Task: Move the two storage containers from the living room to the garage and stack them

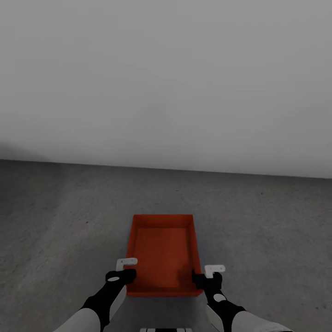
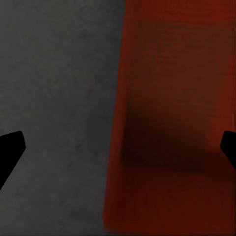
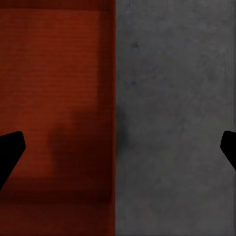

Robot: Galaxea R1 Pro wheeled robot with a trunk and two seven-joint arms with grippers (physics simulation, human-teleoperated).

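Container's near corners behind both wrists, both arms cut off at head view's bottom edge — finger contact unclear

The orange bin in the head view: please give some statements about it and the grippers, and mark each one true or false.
1. The orange bin sits on a grey floor. True.
2. A second bin is stacked inside it. False: the bin is empty.
3. The left gripper and the right gripper are at opposite sides of the bin's near end. True.
4. Both pairs of jaws are shut. False: in the wrist views each pair stands wide apart, straddling a side wall of the bin.
5. A white wall stands beyond the bin. True.
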